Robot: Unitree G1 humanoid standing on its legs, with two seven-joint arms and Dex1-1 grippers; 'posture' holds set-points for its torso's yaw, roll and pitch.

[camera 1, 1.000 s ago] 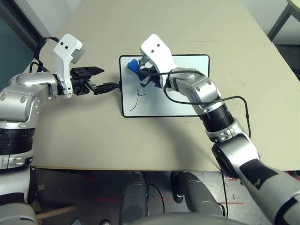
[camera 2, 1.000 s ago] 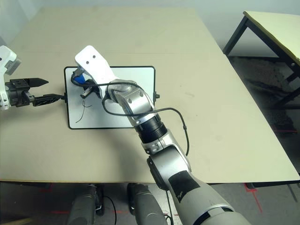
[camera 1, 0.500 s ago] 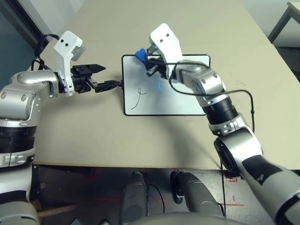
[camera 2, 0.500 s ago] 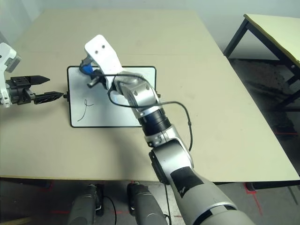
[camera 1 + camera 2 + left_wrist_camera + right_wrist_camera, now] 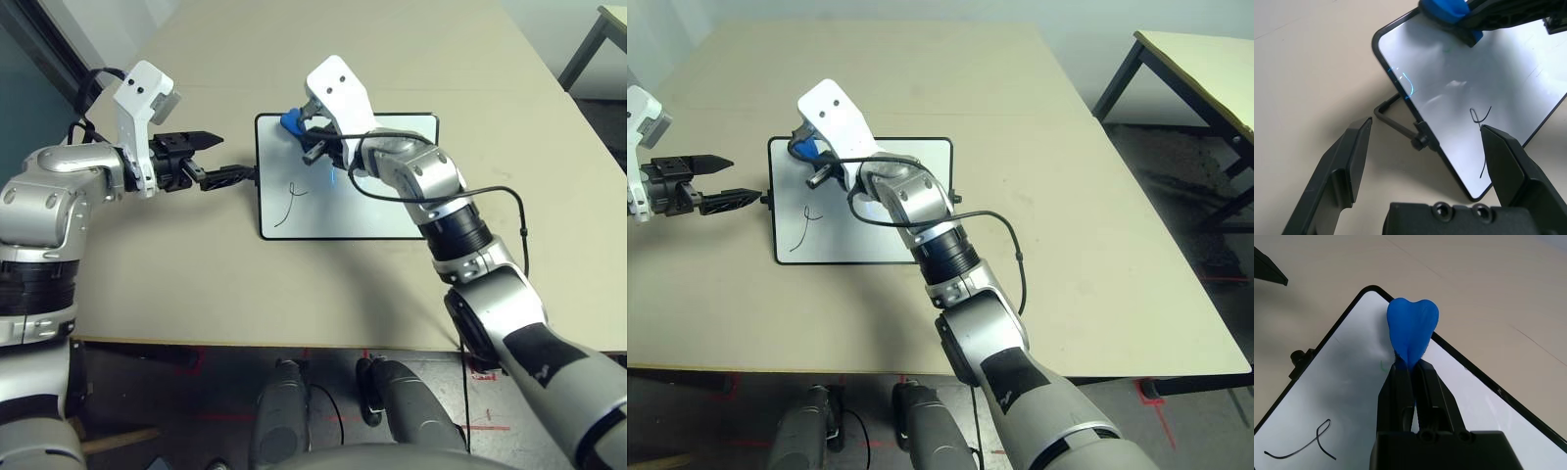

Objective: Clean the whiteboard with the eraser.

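The whiteboard (image 5: 362,191) is held up on a stand in the middle of the table, white with a thin black frame and a dark scribble (image 5: 290,205) near its left part. My right gripper (image 5: 299,132) is shut on the blue eraser (image 5: 292,121), which it squeezes at the board's far left corner (image 5: 1411,330). My left gripper (image 5: 217,162) stands open just left of the board's left edge, its fingers (image 5: 1349,161) on either side of the small black knob (image 5: 1420,142) there without touching it.
The beige table (image 5: 294,284) stretches around the board on every side. A second table (image 5: 1205,59) with dark legs stands off to the right, beyond a gap of floor.
My right gripper lifted the eraser from the board's upper left area toward the far left corner, then eased slightly back left. The left gripper has stayed by the knob.
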